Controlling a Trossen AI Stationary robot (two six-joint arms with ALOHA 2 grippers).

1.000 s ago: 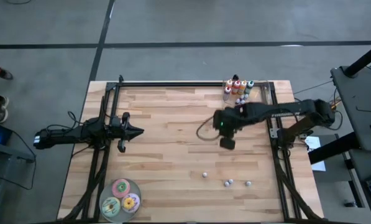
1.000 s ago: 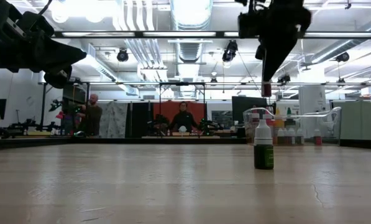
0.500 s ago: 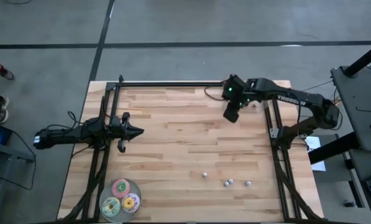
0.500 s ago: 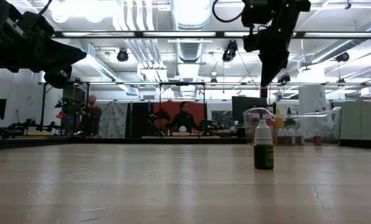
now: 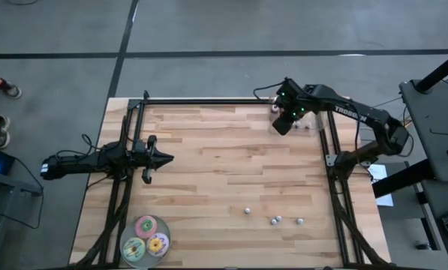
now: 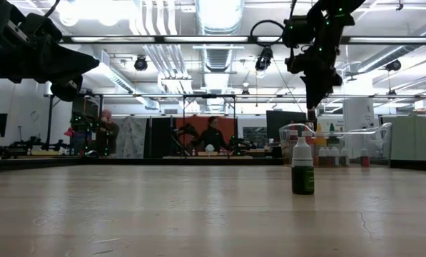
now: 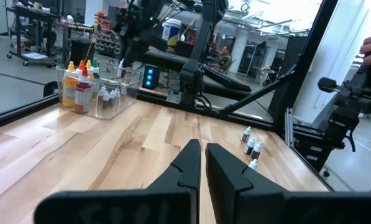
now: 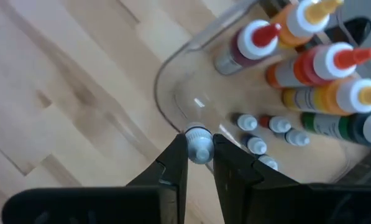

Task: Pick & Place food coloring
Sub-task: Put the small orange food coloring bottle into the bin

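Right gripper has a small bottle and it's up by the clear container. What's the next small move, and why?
Probably ease the right gripper a little farther in over the clear container, then lower. Its fingers are shut on a small pale-capped bottle that sits about at the container's rim, while the other small bottles lie inside, beyond it.

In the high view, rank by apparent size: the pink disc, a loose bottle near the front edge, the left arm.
1. Left arm, by far the largest.
2. Pink disc.
3. Loose bottle, a mere dot.
The overhead camera sees all three at similar distance, so the order is safe.
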